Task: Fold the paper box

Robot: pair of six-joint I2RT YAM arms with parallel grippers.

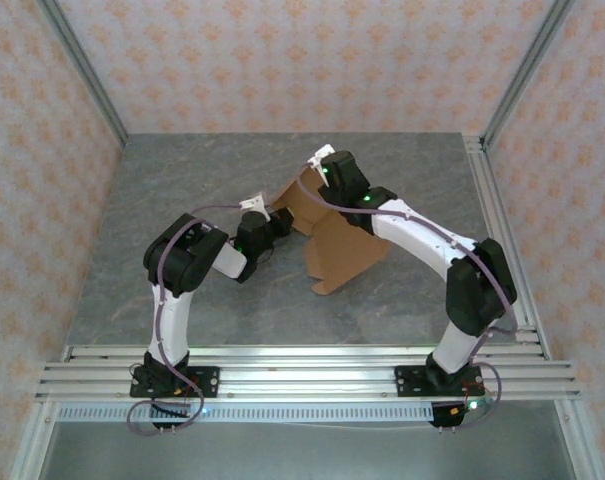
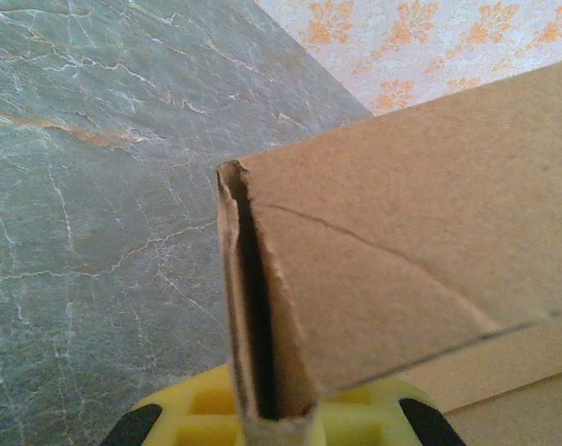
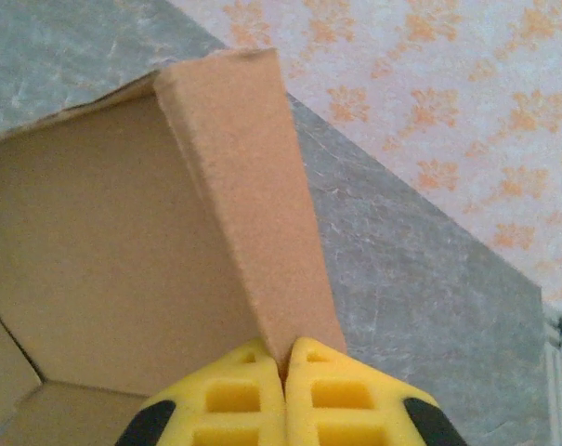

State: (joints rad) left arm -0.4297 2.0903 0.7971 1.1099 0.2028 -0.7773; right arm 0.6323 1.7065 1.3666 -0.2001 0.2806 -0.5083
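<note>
2 grippers are pinching the paper box (image 1: 344, 250) at once, near the middle of the table (image 1: 232, 310). From above, the cardboard is standing partly raised rather than lying flat, with 1 broad panel slanting down so that its near edge is touching the stone-patterned surface.

The left gripper (image 2: 276, 423) is clamping a doubled-over strip of cardboard, 2 layers folded against each other with a narrow dark gap between them; its jaws are standing narrow, closed on that fold. The right gripper (image 3: 285, 367) is nipping the base of a tall upright flap at a corner of the paper box (image 3: 95, 242), its jaws pressed almost together on the thin board.

By my reading, the task is somewhere in the middle. At least 1 wall is already doubled over and 1 corner flap is standing up, and the right wrist view is showing an open interior with creased panels. No finished box shape is appearing yet: the walls are not locked, the sheet is tilting loosely, and the lid is not closed. I cannot tell whether any tabs are seated in their slots.
</note>
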